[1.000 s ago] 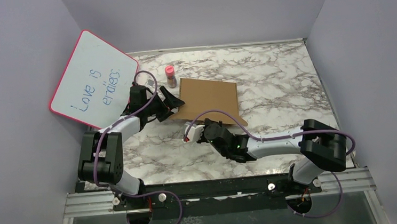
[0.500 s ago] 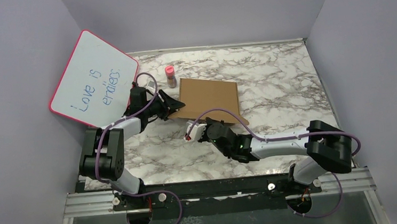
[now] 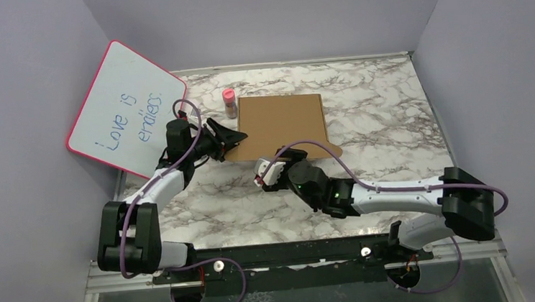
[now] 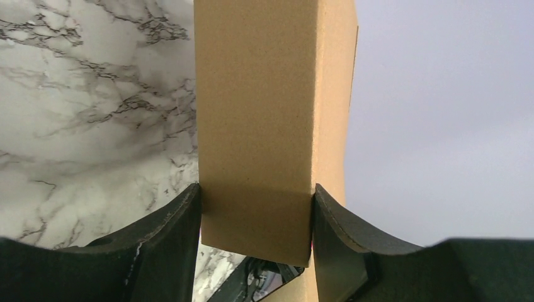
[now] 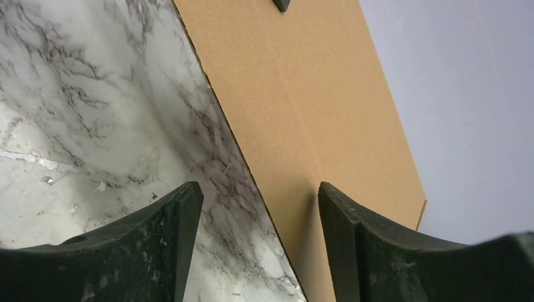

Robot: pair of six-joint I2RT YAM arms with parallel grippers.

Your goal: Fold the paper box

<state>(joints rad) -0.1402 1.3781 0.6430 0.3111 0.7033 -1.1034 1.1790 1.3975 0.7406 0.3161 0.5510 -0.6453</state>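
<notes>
The paper box (image 3: 284, 124) is held up above the marble table (image 3: 376, 106), directly ahead of both grippers. Only plain brown outer faces show, and its inside is hidden. The left gripper (image 4: 255, 196) clamps a cardboard flap at the box's left edge. The flap fills the gap and touches both black fingers (image 4: 173, 220), which stand at a middling width.

The right gripper (image 5: 258, 195) is spread wide with nothing between its fingers. The box's near edge runs diagonally through that gap, with cardboard toward its right finger and bare marble toward its left.

A small jar with a pink lid (image 3: 230, 103) stands upright just off the left gripper's far side, beside the box's far left corner. Its contents cannot be made out. A pink-framed whiteboard (image 3: 123, 108) leans behind the left gripper, well apart from the right one.

Counted: one box, one jar, one whiteboard, two grippers.
</notes>
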